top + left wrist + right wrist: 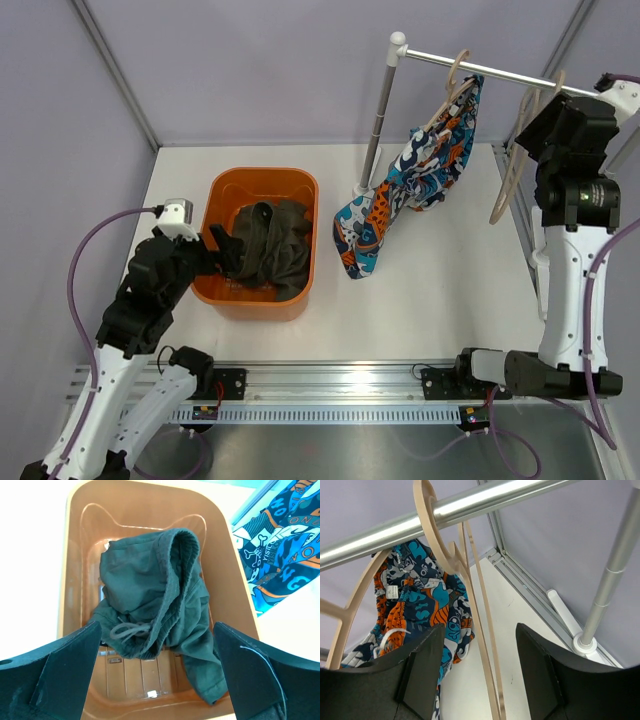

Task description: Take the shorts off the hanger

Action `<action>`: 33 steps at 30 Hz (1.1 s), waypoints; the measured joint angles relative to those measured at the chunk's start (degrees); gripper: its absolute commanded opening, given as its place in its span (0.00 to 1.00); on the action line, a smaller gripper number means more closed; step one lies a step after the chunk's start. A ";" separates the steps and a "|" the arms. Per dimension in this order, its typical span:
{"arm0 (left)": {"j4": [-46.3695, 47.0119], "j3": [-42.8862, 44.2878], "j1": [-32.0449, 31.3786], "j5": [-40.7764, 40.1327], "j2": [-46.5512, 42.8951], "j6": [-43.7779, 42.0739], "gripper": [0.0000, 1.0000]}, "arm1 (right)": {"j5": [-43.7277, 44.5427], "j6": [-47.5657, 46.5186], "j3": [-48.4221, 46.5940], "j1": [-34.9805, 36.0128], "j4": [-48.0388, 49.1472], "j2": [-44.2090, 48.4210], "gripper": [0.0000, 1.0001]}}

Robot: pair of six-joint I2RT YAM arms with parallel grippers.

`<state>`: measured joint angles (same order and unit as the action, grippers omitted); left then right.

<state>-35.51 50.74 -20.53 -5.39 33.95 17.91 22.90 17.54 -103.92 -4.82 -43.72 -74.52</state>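
My fingers (60,675) are spread wide over the orange bin (75,570). Green shorts (150,580) lie crumpled inside, drawstring (127,630) showing. Printed shorts (285,540) show just past its right rim.

Shorts (265,245) two, hangers (424,510) apparently two, bin (260,172) one, rail (510,76) one.

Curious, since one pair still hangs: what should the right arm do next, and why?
Probably shift the right gripper left toward the printed shorts, still hung on the rail; its open jaws straddle only an empty hanger, and the green shorts lie in the orange bin.
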 measured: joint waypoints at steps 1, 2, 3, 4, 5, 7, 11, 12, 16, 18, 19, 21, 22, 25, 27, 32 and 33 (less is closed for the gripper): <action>-0.20 -0.33 0.00 -0.26 -0.57 -0.04 0.99 | -0.07 0.02 0.42 0.00 -0.37 1.33 0.68; -0.63 -0.70 0.00 -0.50 -1.07 -0.11 0.99 | -0.15 0.02 0.68 0.00 -0.87 2.64 0.68; -1.29 -1.09 0.00 -0.72 -1.49 -0.15 0.99 | -0.35 0.04 0.85 0.00 -1.40 3.87 0.68; -1.79 -1.42 0.00 -0.92 -1.86 -0.20 0.99 | -0.96 0.11 0.87 0.00 -1.79 5.01 0.67; -2.45 -1.66 0.00 -1.05 -2.27 -0.24 0.99 | -1.66 0.22 0.87 0.00 -2.05 6.08 0.67; -3.63 -1.79 0.00 -1.33 -3.21 -0.39 0.99 | -3.76 0.48 0.63 0.02 -2.73 7.63 0.65; -5.01 -2.25 0.00 -1.95 -5.81 -0.59 0.99 | -7.54 1.11 -2.75 3.50 -3.98 6.91 0.66; -5.18 -2.45 0.00 -2.08 -6.47 -0.59 0.99 | -7.56 1.11 -4.31 5.84 -4.37 5.68 0.66; -5.55 -3.30 0.00 -2.38 -7.76 -0.63 0.99 | -6.38 1.16 -9.46 15.89 -4.39 -0.26 0.66; -5.70 -3.61 0.00 -2.40 -7.78 -0.63 0.99 | -5.55 1.31 -10.78 18.27 -4.13 -3.63 0.66; -5.70 -3.72 -0.02 -2.40 -7.82 -0.66 0.99 | -5.11 1.38 -11.21 18.97 -3.91 -5.35 0.67; -5.66 -4.07 -0.04 -2.45 -8.28 -0.79 0.99 | -4.04 1.60 -11.39 19.89 -3.43 -8.83 0.66; -5.66 -4.24 -0.04 -2.47 -8.57 -0.81 0.99 | -3.50 1.66 -11.39 20.13 -3.04 -10.43 0.67; -5.64 -4.39 -0.04 -2.58 -8.85 -0.96 0.99 | -1.92 1.66 -11.32 20.70 -1.09 -14.19 0.70; -5.64 -4.42 -0.04 -2.58 -8.83 -0.98 0.99 | -0.59 1.42 -11.30 21.31 1.01 -16.22 0.70; -5.62 -4.42 -0.04 -2.58 -8.83 -1.01 0.99 | 3.52 0.13 -10.60 22.51 7.32 -19.19 0.71; -5.62 -4.42 -0.04 -2.58 -8.83 -1.01 0.99 | 4.52 -0.17 -9.81 22.62 9.16 -19.32 0.71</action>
<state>-41.12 46.33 -20.58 -7.97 25.12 16.91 27.42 17.37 -113.73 17.80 -34.57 -93.84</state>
